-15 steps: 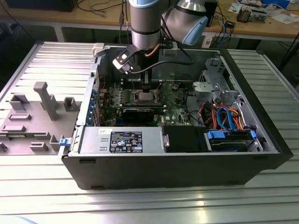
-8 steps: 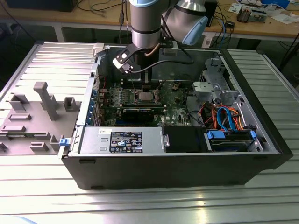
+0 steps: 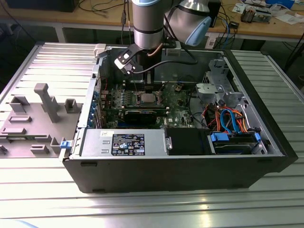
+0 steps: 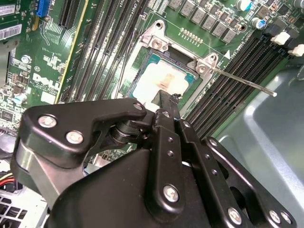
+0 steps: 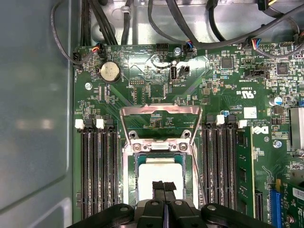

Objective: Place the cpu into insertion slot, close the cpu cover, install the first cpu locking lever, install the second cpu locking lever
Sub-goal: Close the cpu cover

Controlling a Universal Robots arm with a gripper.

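The cpu [image 5: 160,175] lies flat in the insertion slot [image 5: 131,176], its pale metal top facing up; it also shows in the second wrist view [image 4: 161,80]. My gripper [image 5: 164,186] is shut, its two black fingertips pressed together with nothing between them, directly over the chip's near edge. The cpu cover [image 5: 160,113] stands swung open at the socket's far side, hinged at two screws. A thin wire locking lever [image 4: 240,80] sticks up and out from the socket corner. In the exterior view the arm reaches down over the socket [image 3: 146,99].
Black memory slots [image 5: 97,171] flank the socket on both sides. A coin battery [image 5: 109,71] and cables [image 5: 156,23] lie beyond the cover. The open case holds a power supply [image 3: 126,142] and drive cables [image 3: 228,118]. A grey fixture block [image 3: 42,102] sits outside the case.
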